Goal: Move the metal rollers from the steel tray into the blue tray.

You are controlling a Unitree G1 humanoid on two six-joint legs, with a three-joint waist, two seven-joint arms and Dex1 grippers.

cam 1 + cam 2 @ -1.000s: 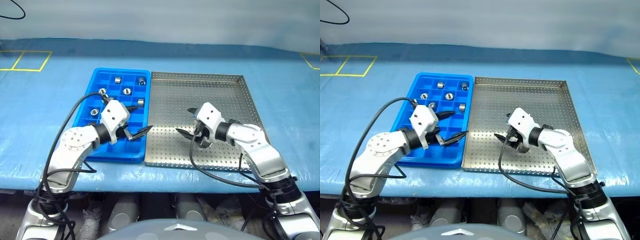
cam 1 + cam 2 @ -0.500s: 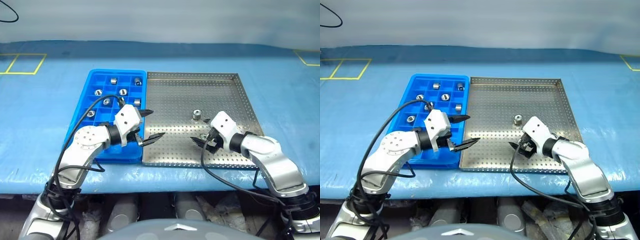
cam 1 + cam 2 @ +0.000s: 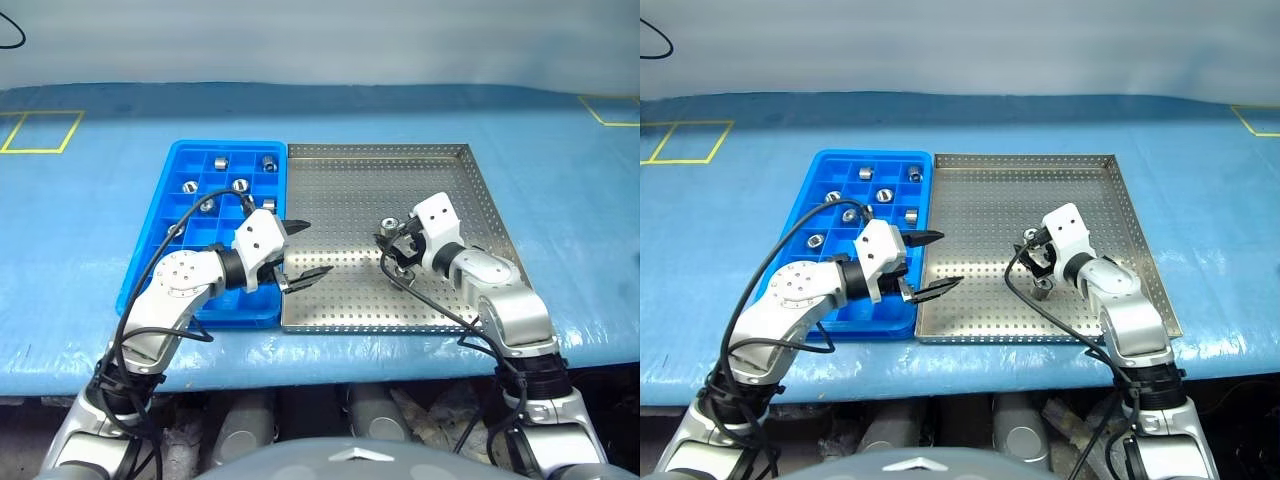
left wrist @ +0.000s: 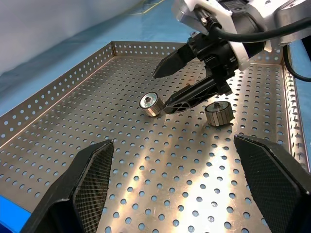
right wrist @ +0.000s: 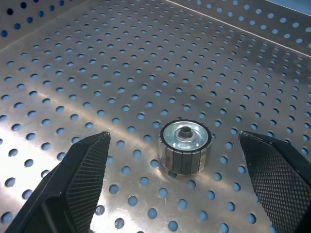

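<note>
The steel tray (image 3: 400, 180) lies right of the blue tray (image 3: 200, 315). Several metal rollers (image 3: 240, 185) sit in the blue tray's far compartments. Two more rollers stand on the steel tray: one (image 4: 151, 104) at a fingertip of my right gripper (image 3: 392, 248), the other (image 4: 218, 114) beside that gripper's body. In the right wrist view a roller (image 5: 184, 145) sits between the wide-open fingers (image 5: 73, 184), untouched. My left gripper (image 3: 315, 248) hovers open and empty over the seam between the two trays.
Both trays rest on a table with a blue cover (image 3: 560, 200), its front edge close to me. Yellow tape marks (image 3: 40, 130) lie at the far left and far right. Black cables (image 3: 440, 320) loop from both wrists.
My right gripper has swung away from the steel tray's front, turned its wrist and now straddles a roller. The left gripper has moved a little to the right. The camera view has shifted.
</note>
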